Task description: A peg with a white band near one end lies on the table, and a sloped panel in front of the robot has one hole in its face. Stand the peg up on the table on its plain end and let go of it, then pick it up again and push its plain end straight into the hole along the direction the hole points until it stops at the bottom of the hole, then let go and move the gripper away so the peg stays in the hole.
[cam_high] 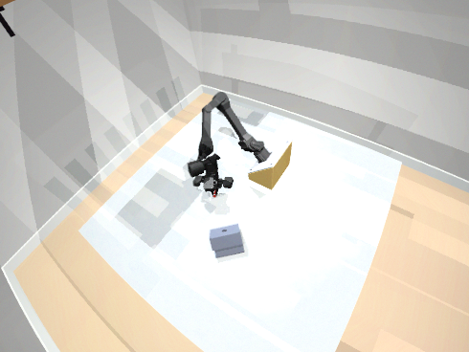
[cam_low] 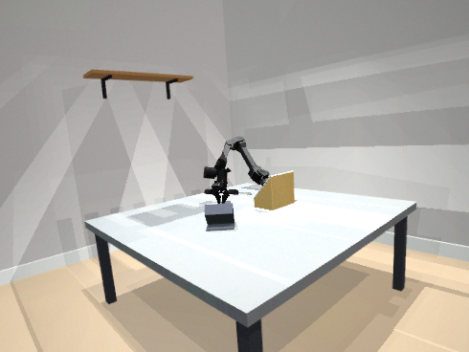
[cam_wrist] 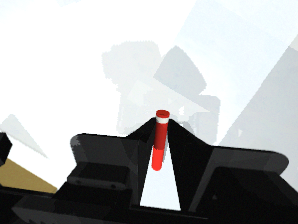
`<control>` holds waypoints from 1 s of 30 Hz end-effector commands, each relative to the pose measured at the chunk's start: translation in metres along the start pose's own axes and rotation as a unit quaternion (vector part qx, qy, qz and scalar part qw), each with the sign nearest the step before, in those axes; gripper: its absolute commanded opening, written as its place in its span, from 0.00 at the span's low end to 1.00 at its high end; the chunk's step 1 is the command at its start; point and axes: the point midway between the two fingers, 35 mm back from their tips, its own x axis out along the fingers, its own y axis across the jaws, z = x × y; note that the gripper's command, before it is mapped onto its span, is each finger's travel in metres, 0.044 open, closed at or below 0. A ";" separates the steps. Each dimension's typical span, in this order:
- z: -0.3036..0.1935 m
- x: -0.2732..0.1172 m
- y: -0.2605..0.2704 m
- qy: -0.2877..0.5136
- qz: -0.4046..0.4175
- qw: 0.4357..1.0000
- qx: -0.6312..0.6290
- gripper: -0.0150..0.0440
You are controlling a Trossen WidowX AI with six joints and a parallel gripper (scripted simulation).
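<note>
My gripper (cam_high: 213,192) (cam_low: 221,201) (cam_wrist: 161,121) points down and is shut on the red peg (cam_high: 214,195) (cam_wrist: 160,134), close to its white-banded end. In the wrist view the banded end is nearer the camera, and the plain red end runs down and away between the fingers, so the peg looks roughly upright. Whether its plain end touches the table is not clear. The blue-grey block with the sloped panel (cam_high: 226,241) (cam_low: 219,211) stands on the table in front of the gripper, apart from it. Its one dark hole (cam_high: 224,231) shows in the top view.
A yellow wedge-shaped block (cam_high: 281,167) (cam_low: 282,191) (cam_wrist: 25,179) stands beside the arm's base, off to one side of the gripper. The white table (cam_high: 306,268) (cam_low: 287,239) carries both blocks. A wooden shelf (cam_low: 139,76) hangs on the wall behind.
</note>
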 end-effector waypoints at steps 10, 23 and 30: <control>-0.006 -0.006 0.002 -0.054 0.002 0.999 -0.002 0.34; -0.011 -0.013 0.002 -0.110 0.002 0.994 -0.003 0.34; -0.014 -0.017 0.002 -0.140 0.002 0.990 -0.003 0.34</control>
